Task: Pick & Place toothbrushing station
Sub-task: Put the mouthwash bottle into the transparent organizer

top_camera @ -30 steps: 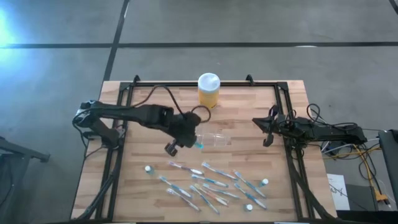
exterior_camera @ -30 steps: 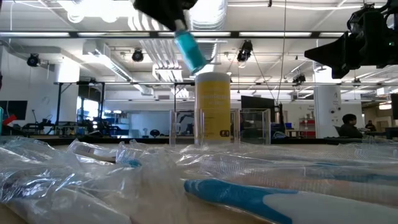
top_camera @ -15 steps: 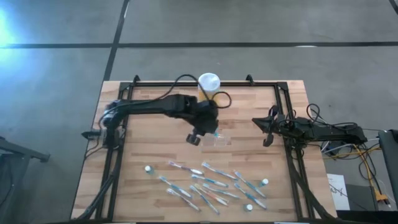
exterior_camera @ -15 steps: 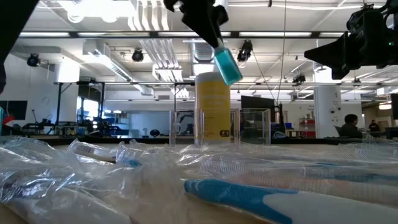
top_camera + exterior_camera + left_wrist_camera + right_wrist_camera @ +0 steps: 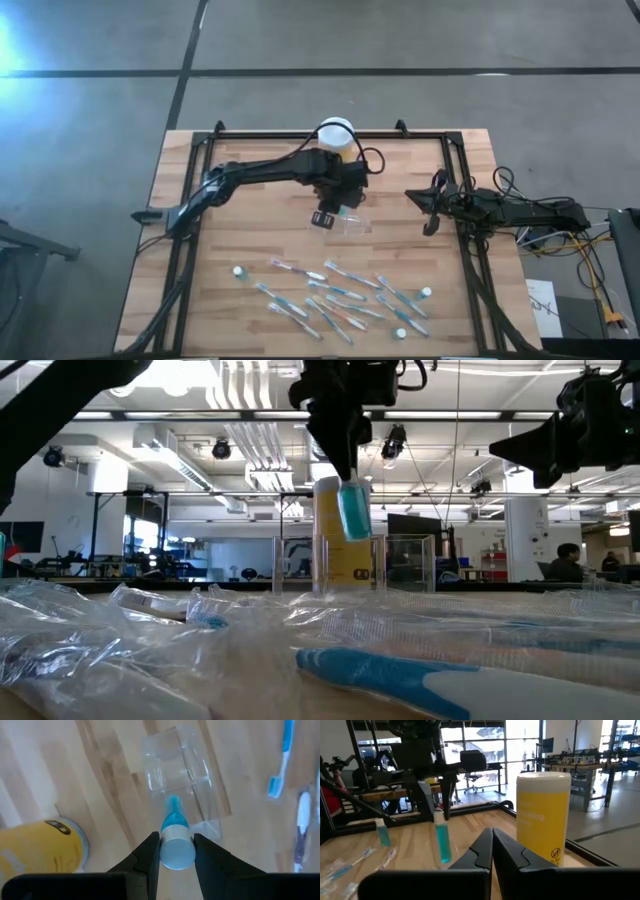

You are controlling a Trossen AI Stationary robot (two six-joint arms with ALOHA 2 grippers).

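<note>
The left gripper (image 5: 174, 851) pinches a blue tube (image 5: 175, 840) by its cap, hanging directly above the clear holder (image 5: 178, 780) on the table (image 5: 240, 240) near the yellow jar (image 5: 335, 137). The right gripper (image 5: 492, 840), pressed together, waits at the table's right edge.

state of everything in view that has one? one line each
left hand: shut on the blue tube, above the clear holder
blue tube: held by its white cap, hanging upright, off the table
clear holder: on the table, empty
yellow jar: upright, white lid on
right hand: shut, holding nothing, parked at the table's right side
toothbrushes: lying loose on the table
</note>
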